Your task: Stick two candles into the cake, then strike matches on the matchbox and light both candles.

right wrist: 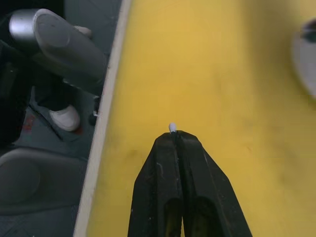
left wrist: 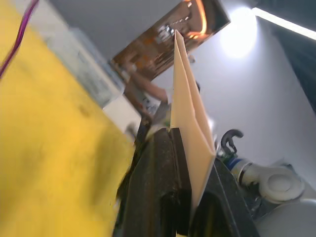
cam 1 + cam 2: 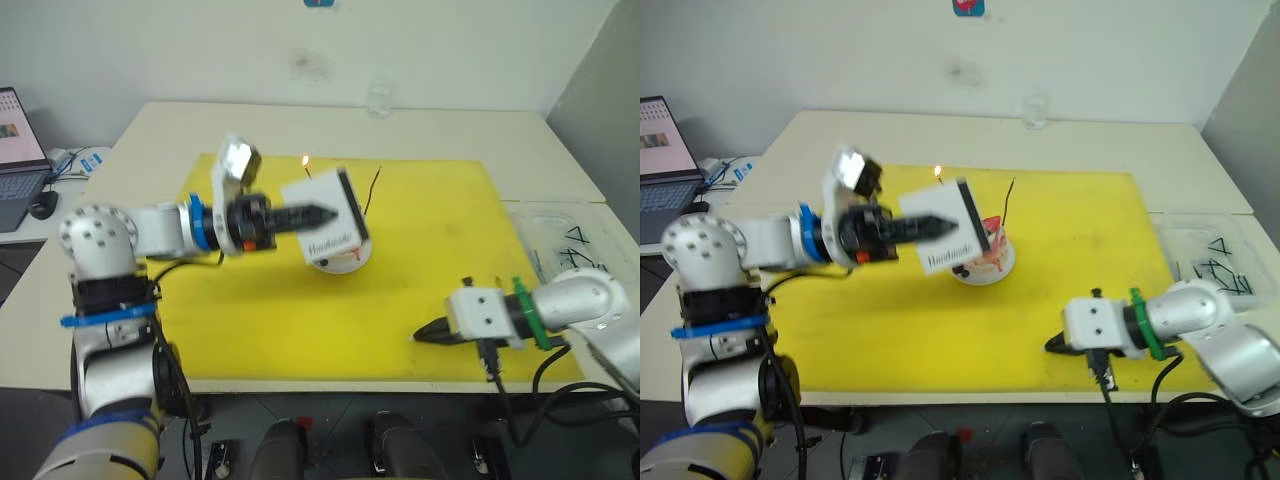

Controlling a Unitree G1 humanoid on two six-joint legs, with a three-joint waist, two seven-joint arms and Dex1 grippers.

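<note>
Left gripper [image 3: 325, 213] jaws pinch the matchbox [image 3: 327, 222], presenting its strip; right gripper [image 1: 173, 134] jaws pinch a match [image 1: 172, 127], ready to strike.

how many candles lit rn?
1. A small flame burns on the far-left candle, above the matchbox held in the left claw. The other candle rises right of the box, unlit. The cake is mostly hidden.

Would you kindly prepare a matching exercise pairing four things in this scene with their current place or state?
Things:
1. matchbox
2. lit candle
3. right hand
4. yellow mat

States:
a. carries a small flame
b. covers the table beneath the cake
c. held up by the left hand
d. fingers together low near the mat's front edge

Pairs: 1-c, 2-a, 3-d, 4-b
</note>
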